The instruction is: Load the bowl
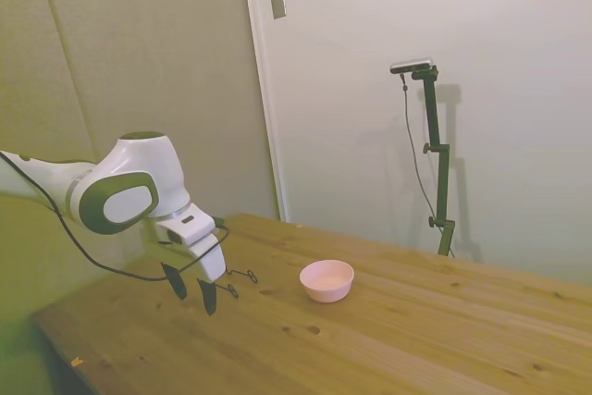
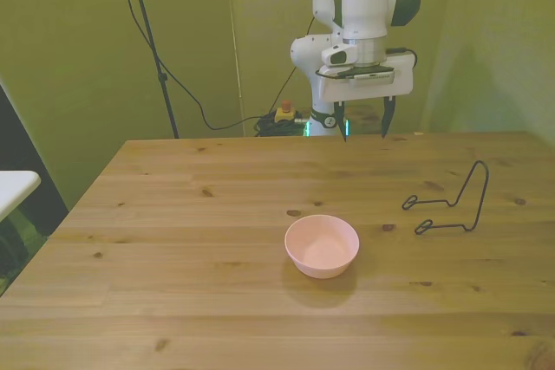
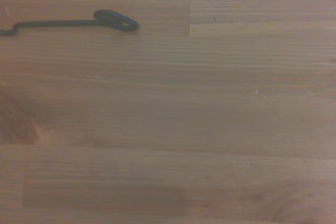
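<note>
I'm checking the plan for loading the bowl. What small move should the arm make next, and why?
Probably shift the gripper toward the bowl and start lowering. Its fingers are open and empty, hanging above bare table near the far edge, while the bowl sits upright and apart from the wire rack.
</note>
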### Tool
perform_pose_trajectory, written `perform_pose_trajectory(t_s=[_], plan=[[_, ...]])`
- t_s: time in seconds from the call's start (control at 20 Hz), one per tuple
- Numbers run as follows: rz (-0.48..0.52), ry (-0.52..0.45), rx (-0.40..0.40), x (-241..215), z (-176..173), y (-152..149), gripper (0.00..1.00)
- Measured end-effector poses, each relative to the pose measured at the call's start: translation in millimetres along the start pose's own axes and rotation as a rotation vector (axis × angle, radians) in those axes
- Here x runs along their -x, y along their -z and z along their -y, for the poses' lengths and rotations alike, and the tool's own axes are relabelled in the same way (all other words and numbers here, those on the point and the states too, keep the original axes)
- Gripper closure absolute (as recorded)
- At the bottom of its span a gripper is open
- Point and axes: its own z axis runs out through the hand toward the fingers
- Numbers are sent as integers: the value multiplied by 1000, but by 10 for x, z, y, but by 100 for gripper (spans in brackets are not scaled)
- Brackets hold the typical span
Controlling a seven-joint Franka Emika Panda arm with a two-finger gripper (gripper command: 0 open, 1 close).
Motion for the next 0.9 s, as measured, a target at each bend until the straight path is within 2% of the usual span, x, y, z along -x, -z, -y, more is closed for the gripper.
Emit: perform_pose_trajectory(t_s=[0.25,0.4,0.65,0.9], plan=[[-8,-14,-5,-106,-8,9,0],[-42,-30,-21,-306,84,171,0],[-122,-89,-26,-725,409,369,0],[-191,-165,-5,-1171,840,290,0]])
